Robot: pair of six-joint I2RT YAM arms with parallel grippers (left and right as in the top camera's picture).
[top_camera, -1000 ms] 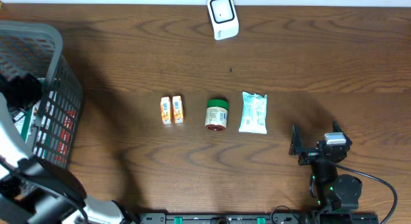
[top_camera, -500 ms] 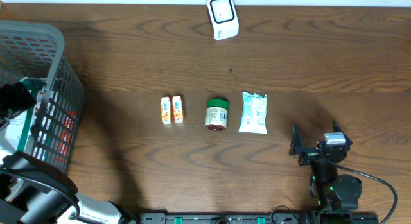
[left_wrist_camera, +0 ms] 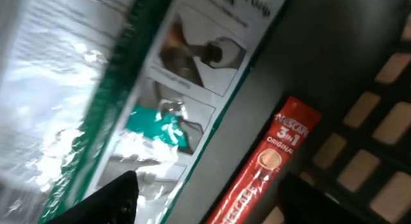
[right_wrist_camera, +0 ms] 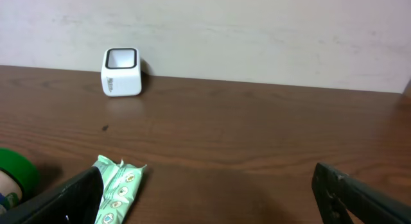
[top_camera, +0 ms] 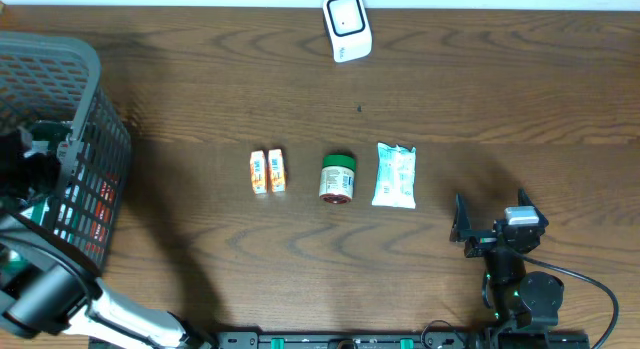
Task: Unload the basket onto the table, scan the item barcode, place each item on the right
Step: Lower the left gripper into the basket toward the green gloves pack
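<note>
Ana: Since the earlier frames, the left arm is going lower inside the grey basket (top_camera: pixel 95 119), at the left edge of the overhead view. All else on the table (top_camera: pixel 500 99) is lying as before.

Ben: What is this meaning for the task?

Ana: I am judging that the arm is only reaching for an item; nothing is travelling to the scanner yet. In the left wrist view the left gripper (left_wrist_camera: pixel 209 185) is hanging close over a shiny package (left_wrist_camera: pixel 128 89) with a green border, filling the upper left of the frame. Its fingers are showing apart at the bottom edge, but whether they are already pinching something I cannot tell.

Ben: Any writing?

Ana: Right of the package, a red stick (left_wrist_camera: pixel 270 166) is reading "NESCAFÉ 3in1 ORIGINAL". The print on the package is too blurred.

Ben: And further right?

Ana: In the middle of the overhead view, two orange boxes (top_camera: pixel 267 172), a green-lidded jar (top_camera: pixel 337 178) and a pale green pouch (top_camera: pixel 395 175) are lying in a row. The white scanner (top_camera: pixel 347 27) is standing at the top centre, well apart from the basket. At the lower right the right gripper (right_wrist_camera: pixel 207 179) is resting with jaws wide, holding nothing.
</note>
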